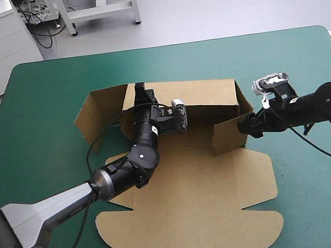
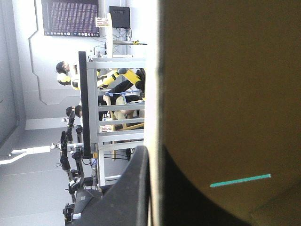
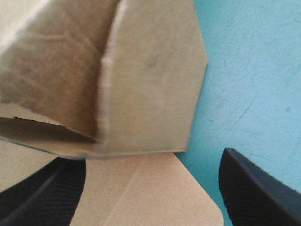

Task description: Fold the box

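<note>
High view, centre: my left claw (image 1: 141,94) clamps the brown cardboard box (image 1: 190,192); my right claw (image 1: 247,125), spread empty, should push its side wall (image 1: 226,136) squarely inward.

The left arm (image 1: 50,210) has a grey link with faint lettering, then round black joints (image 1: 142,156), one with a small pale dot. The right arm (image 1: 323,104) is all black. The left tool (image 1: 141,91) and the right tool (image 1: 244,125) have broad, curved black fingers (image 3: 254,188).

box (image 1: 186,210): plain brown board | table cover (image 1: 302,74): uniform teal-green | right gripper fingers (image 3: 256,190): black | left arm (image 1: 50,210): grey forearm link, black joints
</note>
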### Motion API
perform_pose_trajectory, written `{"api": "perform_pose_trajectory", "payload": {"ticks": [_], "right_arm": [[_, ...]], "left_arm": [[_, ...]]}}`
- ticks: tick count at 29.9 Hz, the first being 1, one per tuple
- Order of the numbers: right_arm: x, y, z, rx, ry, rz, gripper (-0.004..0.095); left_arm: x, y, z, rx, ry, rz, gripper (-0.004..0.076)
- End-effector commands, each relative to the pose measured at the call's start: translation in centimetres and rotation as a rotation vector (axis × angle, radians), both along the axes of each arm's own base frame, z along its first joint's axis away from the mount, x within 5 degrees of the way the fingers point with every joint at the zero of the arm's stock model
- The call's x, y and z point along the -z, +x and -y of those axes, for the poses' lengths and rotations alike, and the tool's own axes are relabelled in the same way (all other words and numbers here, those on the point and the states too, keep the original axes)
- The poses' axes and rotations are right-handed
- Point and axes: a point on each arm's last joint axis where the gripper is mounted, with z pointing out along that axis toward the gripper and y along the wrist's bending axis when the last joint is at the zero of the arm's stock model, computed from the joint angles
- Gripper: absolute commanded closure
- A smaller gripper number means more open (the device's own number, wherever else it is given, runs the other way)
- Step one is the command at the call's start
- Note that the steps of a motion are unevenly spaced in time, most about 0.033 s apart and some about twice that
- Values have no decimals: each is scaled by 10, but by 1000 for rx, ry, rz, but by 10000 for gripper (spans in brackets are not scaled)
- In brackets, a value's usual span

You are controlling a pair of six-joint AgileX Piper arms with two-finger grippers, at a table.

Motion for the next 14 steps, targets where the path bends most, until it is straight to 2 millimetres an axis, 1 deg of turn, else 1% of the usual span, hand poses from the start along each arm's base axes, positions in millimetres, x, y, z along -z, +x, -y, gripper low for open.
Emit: {"api": "perform_pose_trajectory", "payload": {"ticks": [1,5,10,14], "right_arm": [[-15,-6,-5,-35,62,74,197],[-7,-5,-6,-38,69,93,197],[-9,1,-3,6,58,161,197],[-10,1,-7,-18,58,184,197]], "left_arm": [[-30,-3,-3,2,-9,127,756],[-30,-3,-3,2,-9,127,756],[-30,-3,-3,2,-9,127,756],[-30,-3,-3,2,-9,127,756]]}}
